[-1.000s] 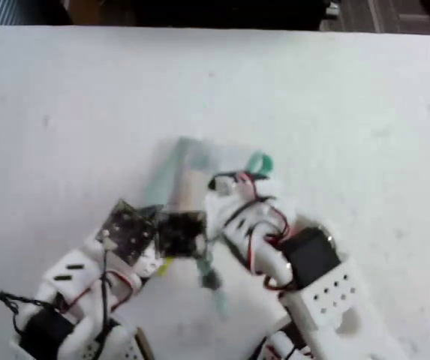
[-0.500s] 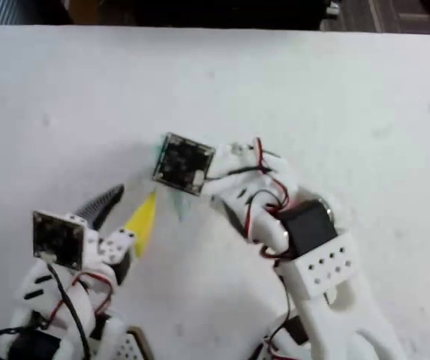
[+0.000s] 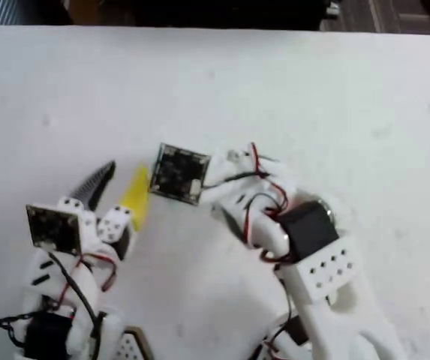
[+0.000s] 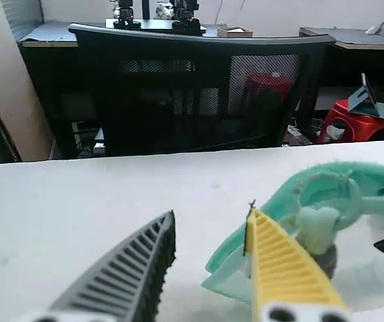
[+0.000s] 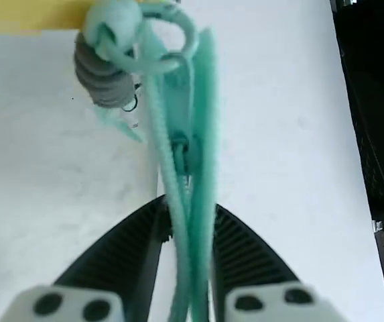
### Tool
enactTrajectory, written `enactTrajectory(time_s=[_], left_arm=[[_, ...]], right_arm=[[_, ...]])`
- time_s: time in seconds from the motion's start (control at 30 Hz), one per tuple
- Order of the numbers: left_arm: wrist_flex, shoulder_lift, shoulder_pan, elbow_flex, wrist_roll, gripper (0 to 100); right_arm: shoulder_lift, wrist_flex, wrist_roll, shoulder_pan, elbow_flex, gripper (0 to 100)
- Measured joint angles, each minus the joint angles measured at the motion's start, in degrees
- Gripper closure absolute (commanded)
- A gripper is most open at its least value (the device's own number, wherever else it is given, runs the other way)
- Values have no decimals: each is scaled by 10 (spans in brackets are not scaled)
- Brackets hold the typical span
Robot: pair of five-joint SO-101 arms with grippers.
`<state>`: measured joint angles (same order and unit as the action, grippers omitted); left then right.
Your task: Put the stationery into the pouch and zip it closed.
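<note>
The teal pouch (image 5: 193, 134) stands edge-on between the black fingers of my right gripper (image 5: 190, 208), which is shut on its edge. Its ring pull (image 5: 175, 30) and grey bead (image 5: 101, 70) hang at the far end. In the left wrist view the pouch (image 4: 339, 194) lies just beyond my left gripper (image 4: 211, 213), which is open and holds nothing, its yellow finger (image 4: 282, 268) close to the grey bead (image 4: 319, 251). From above, the left gripper (image 3: 128, 169) sits just left of the right arm's camera board (image 3: 178, 172), which covers the pouch.
The white table (image 3: 312, 90) stretches wide around both arms. Its far edge (image 3: 215, 28) meets a dark room with a mesh chair (image 4: 198, 87). The right arm's body (image 3: 312, 262) fills the near right.
My left arm has drawn back from the pouch toward the near left and stands open. The right wrist has swung over the pouch, hiding it from above.
</note>
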<state>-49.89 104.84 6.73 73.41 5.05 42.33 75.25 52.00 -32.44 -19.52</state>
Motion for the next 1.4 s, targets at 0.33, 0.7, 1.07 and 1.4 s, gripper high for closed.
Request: enactTrajectory(time_s=[0.33,0.7,1.07,1.4], left_arm=[[-14,0,-62,0,0,805],[-34,0,36,-8,0,803],[-96,0,88,-46,-8,701],[-157,1,136,-47,-112,697]], right_arm=[[1,55,4,-3,105,981],[1,84,6,-53,111,981],[1,192,112,-56,120,981],[1,213,170,-104,158,981]])
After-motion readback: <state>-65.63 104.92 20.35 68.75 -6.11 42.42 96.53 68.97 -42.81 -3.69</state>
